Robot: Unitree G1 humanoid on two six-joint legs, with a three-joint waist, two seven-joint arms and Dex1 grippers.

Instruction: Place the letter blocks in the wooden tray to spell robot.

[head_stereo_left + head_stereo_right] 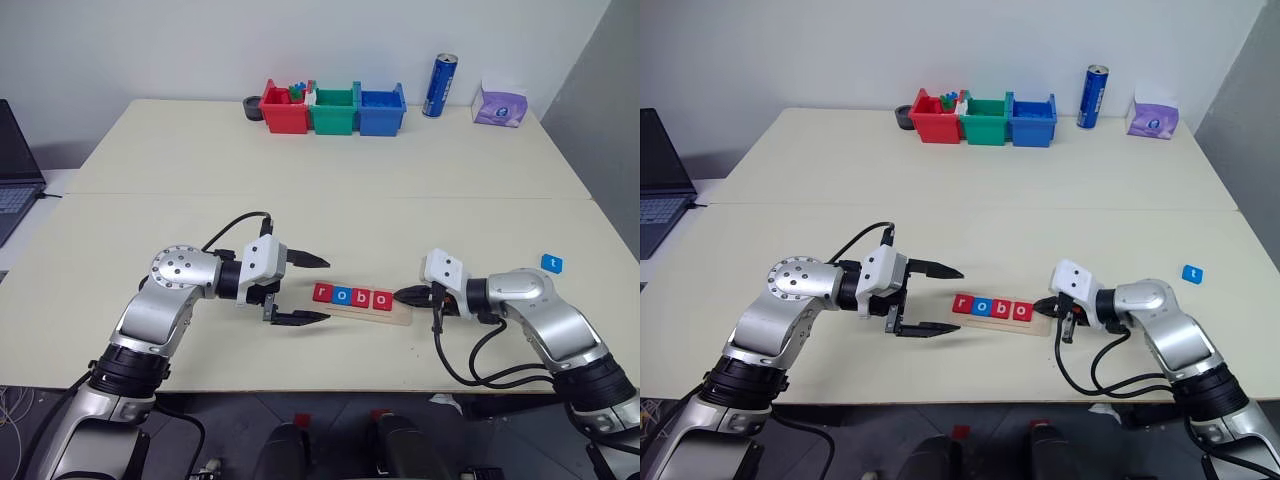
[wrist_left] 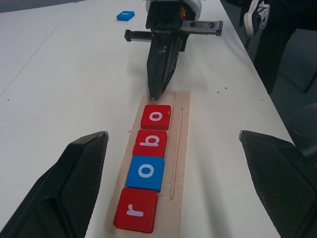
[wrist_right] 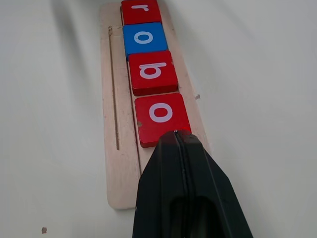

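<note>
The wooden tray (image 1: 395,318) lies on the tabletop (image 1: 330,200) and carries four letter blocks (image 1: 352,296) reading "robo"; the blue "t" block (image 1: 551,263) lies well apart at its 2 o'clock. The right gripper (image 1: 405,295), fingers pressed together and holding nothing, points at the tray's 3 o'clock end. The left gripper (image 1: 311,289) hangs wide open and empty at its 9 o'clock end.

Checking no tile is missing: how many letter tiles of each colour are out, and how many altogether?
Red tiles: 3, r, b, o
Blue tiles: 2, o, t
Total: 5
</note>
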